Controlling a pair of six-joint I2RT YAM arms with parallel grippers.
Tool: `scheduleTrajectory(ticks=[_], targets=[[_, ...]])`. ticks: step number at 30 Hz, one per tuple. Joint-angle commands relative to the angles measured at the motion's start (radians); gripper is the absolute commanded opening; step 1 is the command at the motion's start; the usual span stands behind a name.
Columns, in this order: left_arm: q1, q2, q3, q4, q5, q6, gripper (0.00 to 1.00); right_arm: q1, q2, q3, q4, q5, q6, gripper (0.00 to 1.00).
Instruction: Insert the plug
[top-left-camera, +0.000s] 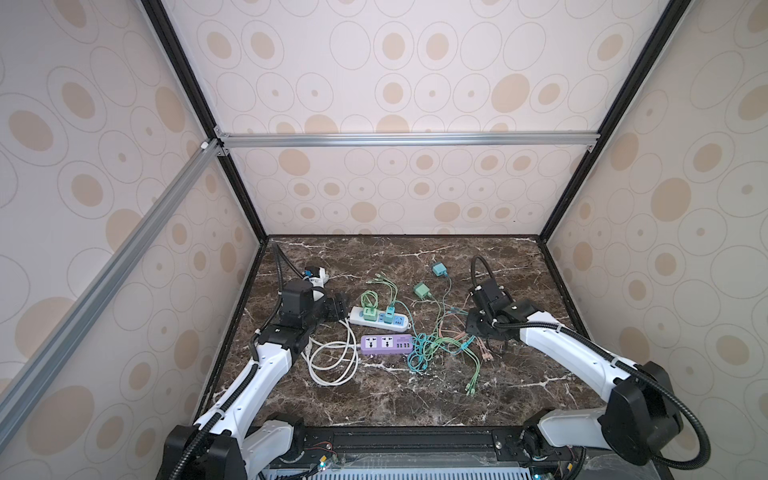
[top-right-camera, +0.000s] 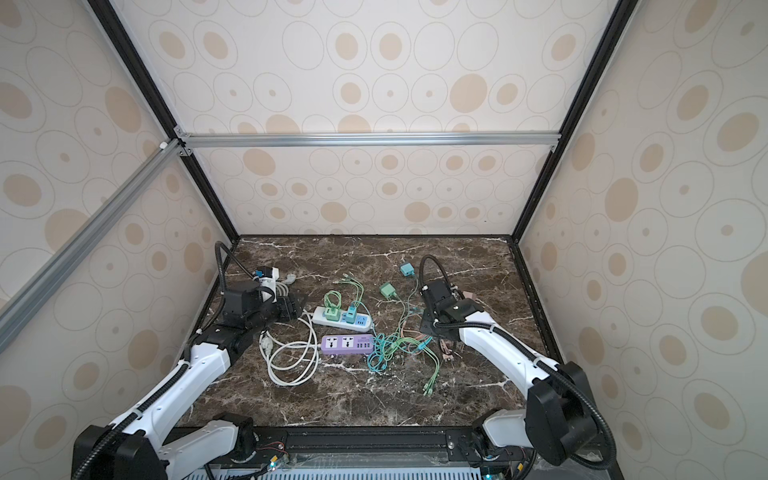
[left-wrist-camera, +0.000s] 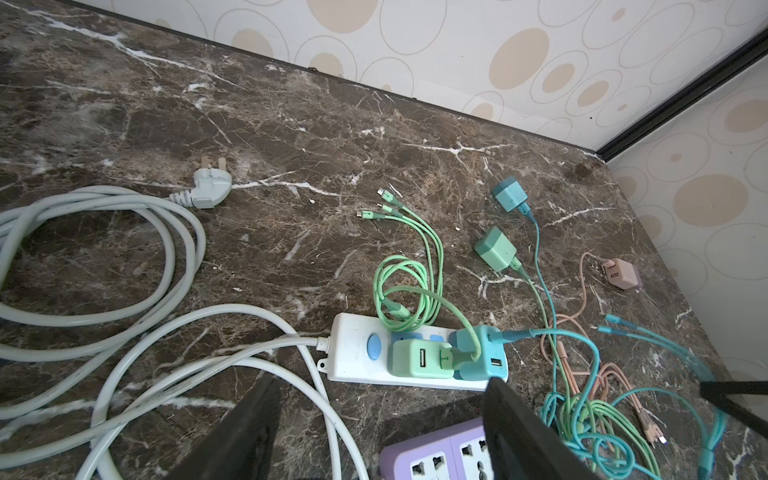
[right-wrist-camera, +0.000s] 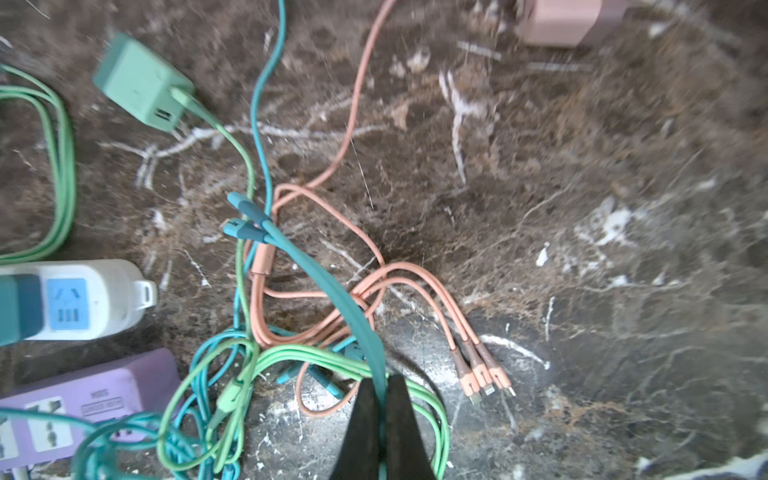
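Lower centre, the right hand pinches the teal cable — lift slowly, easing it off the pink cable; left hand gapes wide, empty.

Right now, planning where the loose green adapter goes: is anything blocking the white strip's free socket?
Nothing visible covers the free blue socket on the white power strip. The plugged-in teal adapter sits beside it, and green and teal cables lie past that strip end.
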Motion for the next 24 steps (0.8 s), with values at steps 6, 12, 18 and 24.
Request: scheduleTrajectory(ticks=[6,12,18,24], targets=[[0.008,-0.020,0.024,0.019,-0.002,0.000,0.77,-0.003,-0.027,0.143,-0.092,0.093,-0.125,0.00],[0.008,-0.030,0.027,0.012,-0.005,0.004,0.77,-0.004,0.025,0.230,-0.067,0.094,-0.189,0.00],[0.007,-0.041,0.025,0.011,-0.006,0.005,0.77,-0.004,0.132,0.354,0.010,0.022,-0.286,0.00],[0.007,-0.062,0.021,-0.001,-0.008,0.006,0.77,-0.004,0.329,0.555,0.025,-0.043,-0.367,0.00]])
